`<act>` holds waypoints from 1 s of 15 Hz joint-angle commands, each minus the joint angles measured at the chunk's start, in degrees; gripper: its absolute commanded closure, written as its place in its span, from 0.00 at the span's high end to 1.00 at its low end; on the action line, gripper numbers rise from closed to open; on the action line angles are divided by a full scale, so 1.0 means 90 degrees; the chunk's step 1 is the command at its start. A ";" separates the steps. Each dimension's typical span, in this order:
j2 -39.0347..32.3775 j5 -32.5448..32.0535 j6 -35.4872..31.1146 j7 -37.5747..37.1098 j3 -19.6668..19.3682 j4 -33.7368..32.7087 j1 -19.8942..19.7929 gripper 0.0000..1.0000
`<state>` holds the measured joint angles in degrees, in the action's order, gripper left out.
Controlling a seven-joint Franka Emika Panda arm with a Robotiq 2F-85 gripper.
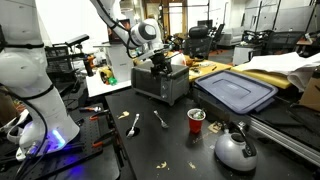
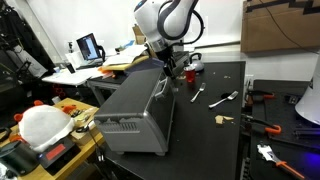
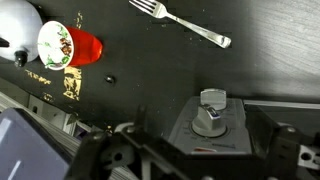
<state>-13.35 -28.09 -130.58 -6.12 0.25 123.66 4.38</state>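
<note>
Where the pincer hangs: in an exterior view the pincer (image 1: 155, 62) sits low over the silver oven (image 1: 160, 82) at centre frame; its fingertips are too small there to read.
Tabletop things: in that exterior view a spoon (image 1: 133, 124) and fork (image 1: 160, 118) lie below the oven. A red cup (image 1: 196, 120) and white kettle (image 1: 236, 150) are at lower right, and a blue-lidded bin (image 1: 235, 92) is to the right.
Oven from its end: in an exterior view the pincer (image 2: 168, 68) hovers at the upper far edge of the oven (image 2: 140, 112). The fork (image 2: 222, 98) lies well apart on the dark tabletop (image 2: 215, 145) at right.
Wrist view, knob: the knob (image 3: 209, 115) stands on a grey panel at lower centre-right.
Wrist view, pincer state: the dark fingers (image 3: 120, 150) are spread to either side along the bottom edge, pinching nothing and not touching the knob.
Wrist view, neighbours: the fork (image 3: 180, 22) is at top centre, the red cup (image 3: 70, 46) at upper left and the kettle (image 3: 18, 25) in the corner.
Step in hand: by my reading, an approach lined up over the knob, with no grip made yet.
Next move calls for: a straight descent that keeps the knob centred between the fingers, then a firm squeeze on its ridge.
Edges: the panel's raised rim sits close round the knob, and the oven's edge drops to the tabletop just above it in frame.
Open room: mostly straight up, or toward the dark tabletop between cup and fork.
</note>
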 commanded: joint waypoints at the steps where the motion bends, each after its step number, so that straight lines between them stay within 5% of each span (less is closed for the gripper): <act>1: -0.0152 -0.0360 -0.0144 -0.0369 -0.0091 -0.0065 0.0110 1.00; 15: -0.0270 -0.1463 -0.0234 -0.1374 -0.0255 -0.0003 0.0132 1.00</act>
<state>-16.50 -39.44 -131.92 -16.19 -1.08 123.73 5.18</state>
